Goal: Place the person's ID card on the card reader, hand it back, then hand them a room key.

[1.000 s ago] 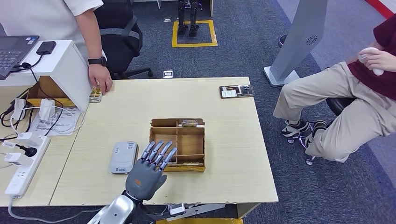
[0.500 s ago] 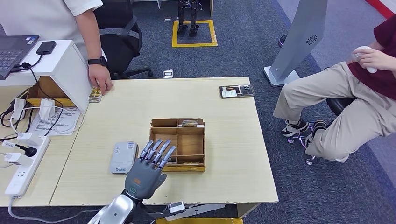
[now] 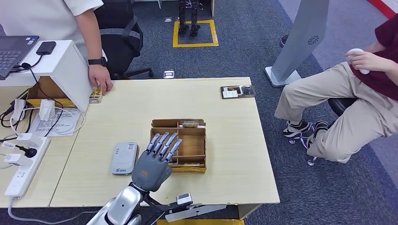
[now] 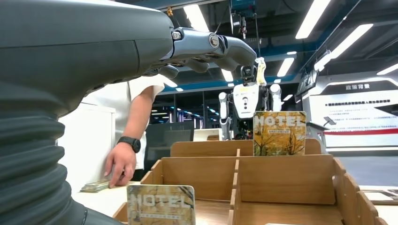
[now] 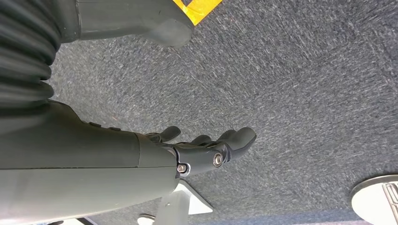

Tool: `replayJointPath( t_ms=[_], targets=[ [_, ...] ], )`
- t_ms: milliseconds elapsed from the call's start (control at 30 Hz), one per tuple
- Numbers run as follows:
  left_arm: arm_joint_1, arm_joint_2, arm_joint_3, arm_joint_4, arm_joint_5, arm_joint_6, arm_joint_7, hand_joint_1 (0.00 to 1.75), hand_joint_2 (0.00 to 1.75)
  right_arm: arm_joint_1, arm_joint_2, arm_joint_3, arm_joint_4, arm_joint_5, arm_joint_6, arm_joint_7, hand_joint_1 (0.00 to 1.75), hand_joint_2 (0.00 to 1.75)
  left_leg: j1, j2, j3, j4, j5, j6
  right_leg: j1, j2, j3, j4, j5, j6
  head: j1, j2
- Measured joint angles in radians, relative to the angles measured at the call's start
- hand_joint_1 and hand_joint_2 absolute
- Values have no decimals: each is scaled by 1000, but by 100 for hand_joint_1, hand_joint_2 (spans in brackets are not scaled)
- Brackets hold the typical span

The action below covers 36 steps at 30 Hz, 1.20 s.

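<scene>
Table point(image 3: 225, 154) of pale wood with the left hand point(image 3: 152, 166) raised over its near edge, fingers spread and holding nothing
Largest on the table is the wooden tray point(image 3: 179, 143) of compartments, just ahead of the left hand's fingertips; in the left wrist view one "HOTEL" room key card point(image 4: 279, 133) stands upright at the tray's far wall and another point(image 4: 161, 204) at its near side. The grey card reader point(image 3: 124, 158) lies flat just left of the tray, beside the hand. A person's hand point(image 3: 101, 78) rests at the far left edge of the table on a small stack of cards point(image 3: 95, 94). A dark card holder point(image 3: 238, 91) lies near the far right corner. The right hand point(image 5: 206, 152) hangs over the carpet, fingers loosely extended, empty
</scene>
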<state>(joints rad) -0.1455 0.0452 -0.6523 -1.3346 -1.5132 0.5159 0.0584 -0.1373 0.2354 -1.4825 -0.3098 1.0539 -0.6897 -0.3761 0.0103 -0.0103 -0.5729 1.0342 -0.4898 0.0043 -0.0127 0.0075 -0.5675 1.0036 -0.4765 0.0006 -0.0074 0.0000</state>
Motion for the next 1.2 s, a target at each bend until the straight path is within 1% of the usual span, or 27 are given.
replayJointPath(
  t_ms=[300, 633, 800, 933, 1200],
  targets=[
    [-21, -17, 0, 42, 9, -20, 3, 0, 175, 0, 0, 12, 1, 3, 0, 1, 0, 175, 0, 0, 0, 0, 0, 0, 0, 0, 0, 0, 0, 0, 0, 0],
    [-50, -45, 0, 117, 18, -45, 28, 0, 175, 0, 0, 25, 2, 5, 0, 8, 0, 175, 0, 0, 0, 0, 0, 0, 0, 0, 0, 0, 0, 0, 0, 0],
    [-62, -57, 4, 157, -8, -46, 81, 0, 175, 1, 0, 27, 2, 7, 0, 10, 0, 175, 0, 0, 0, 0, 0, 0, 0, 0, 0, 0, 0, 0, 0, 0],
    [-66, -66, 24, 180, -29, -38, 126, 0, 175, 1, 0, 28, 2, 11, 0, 18, 0, 175, 0, 0, 0, 0, 0, 0, 0, 0, 0, 0, 0, 0, 0, 0],
    [-62, -71, 61, 201, -33, -18, 161, 0, 175, 4, 0, 28, 2, 12, 0, 19, 0, 175, 0, 0, 0, 0, 0, 0, 0, 0, 0, 0, 0, 0, 0, 0]
  ],
)
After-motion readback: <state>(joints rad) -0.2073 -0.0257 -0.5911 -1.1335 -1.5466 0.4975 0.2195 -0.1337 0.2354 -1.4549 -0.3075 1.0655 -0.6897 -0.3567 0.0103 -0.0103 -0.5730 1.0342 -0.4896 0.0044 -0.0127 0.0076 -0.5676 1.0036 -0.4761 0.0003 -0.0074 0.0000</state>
